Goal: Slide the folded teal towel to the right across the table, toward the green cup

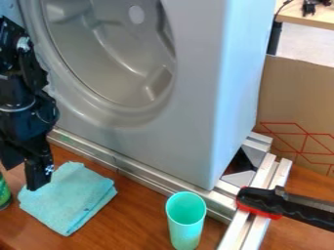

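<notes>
Hanging at the left, just by the cloth [68,200], the gripper [23,177] points down at the desk [140,215] with its jaws apart and nothing between them. One jaw tip sits right at the cloth's left part; from where I stand I can't tell whether it touches. The cloth lies folded on the wood, in front of the big grey drum housing [196,97] and the metal rail [140,171] along its foot. A green can [3,191] pokes in at the far left, and a teal cup [186,219] stands upright on the other side of the cloth, well apart from it. Beyond the cup, a black-and-red handle [264,202] lies across the rails.

That cloth looks light and soft, with a bit of nap, so I'd expect it to grip well rather than slide, and nothing about it seems fragile. It has no stiffness to speak of: lifted by one corner, it would probably droop and fall open. I'd pinch it low, through all the layers, along the rumpled top edge or a ridge raised near the middle. Catch only the upper layer and the fold likely peels apart.
</notes>
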Robot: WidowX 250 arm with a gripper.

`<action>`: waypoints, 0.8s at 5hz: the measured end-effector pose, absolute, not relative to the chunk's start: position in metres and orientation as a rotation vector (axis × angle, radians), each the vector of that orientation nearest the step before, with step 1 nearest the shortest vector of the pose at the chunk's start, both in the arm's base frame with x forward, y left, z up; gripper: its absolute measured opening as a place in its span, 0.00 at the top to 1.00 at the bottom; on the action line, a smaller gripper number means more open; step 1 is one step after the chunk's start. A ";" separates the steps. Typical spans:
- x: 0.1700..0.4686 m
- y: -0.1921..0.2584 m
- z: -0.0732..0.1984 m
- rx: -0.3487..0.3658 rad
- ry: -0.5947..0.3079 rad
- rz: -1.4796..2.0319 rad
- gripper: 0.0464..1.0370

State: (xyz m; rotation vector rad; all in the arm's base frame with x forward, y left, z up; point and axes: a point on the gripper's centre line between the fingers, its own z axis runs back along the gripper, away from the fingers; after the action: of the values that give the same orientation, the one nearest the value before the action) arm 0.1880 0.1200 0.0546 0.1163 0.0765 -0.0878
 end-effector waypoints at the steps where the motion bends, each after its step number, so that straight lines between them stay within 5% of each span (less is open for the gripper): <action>1: 0.187 0.119 0.051 0.105 0.086 -0.086 0.04; 4: 0.223 0.125 -0.004 0.007 0.107 -0.171 0.04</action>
State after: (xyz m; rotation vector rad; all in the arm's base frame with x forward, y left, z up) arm 0.2234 0.1252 -0.0035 0.0065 0.1068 -0.1710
